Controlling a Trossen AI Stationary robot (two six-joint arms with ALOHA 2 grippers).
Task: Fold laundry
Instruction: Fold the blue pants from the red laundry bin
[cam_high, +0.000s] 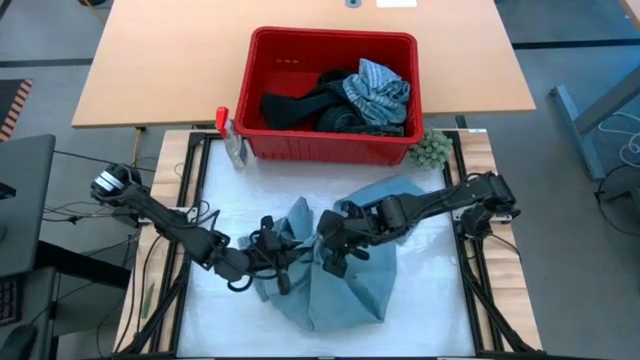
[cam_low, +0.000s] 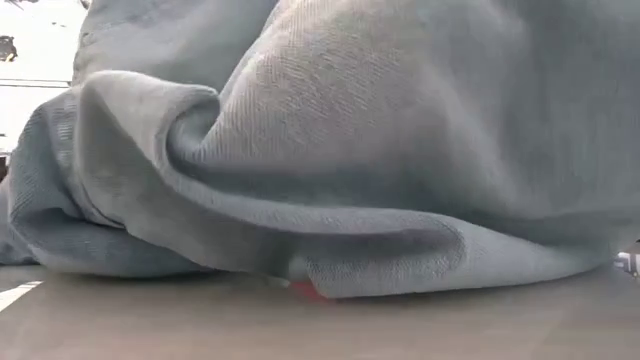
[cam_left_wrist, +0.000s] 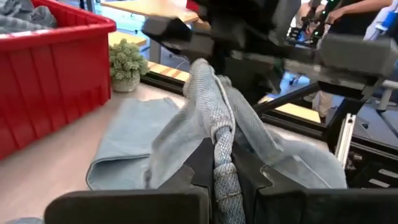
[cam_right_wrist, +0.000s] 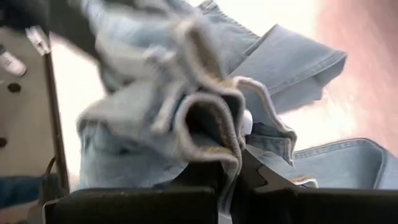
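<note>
A light blue garment (cam_high: 345, 285) lies bunched on the white table top, and its folds fill the low view (cam_low: 350, 150). More laundry, striped and dark pieces (cam_high: 345, 100), sits in the red basket (cam_high: 262, 60) at the far edge. My left gripper (cam_high: 272, 252) is shut on the garment's left part. My right gripper (cam_high: 332, 248) is shut on a raised bunch near the garment's middle, close beside the left one. In the left wrist view the right arm (cam_left_wrist: 249, 37) stands just beyond the lifted cloth. My left gripper pinches a thick stitched edge (cam_left_wrist: 222, 163) of the garment between its two fingers, coming nearly level from the table's left. That edge runs on as a raised ridge toward the right gripper, and the cloth beside it drapes down to the table. My right gripper pinches a bunched fold of several layers (cam_right_wrist: 214, 140) between its two fingers, slanting down from the table's right. The bunch stands up above the fingers; the rest of the garment (cam_right_wrist: 298, 68) spreads on the table below.
A small green potted plant (cam_high: 430, 150) sits by the basket's right near corner. A small clear item with a red top (cam_high: 232, 140) stands at its left near corner. A wooden table (cam_high: 170, 60) lies beyond. Black frame rails (cam_high: 470, 280) edge the table top. People stand in the background (cam_left_wrist: 348, 18).
</note>
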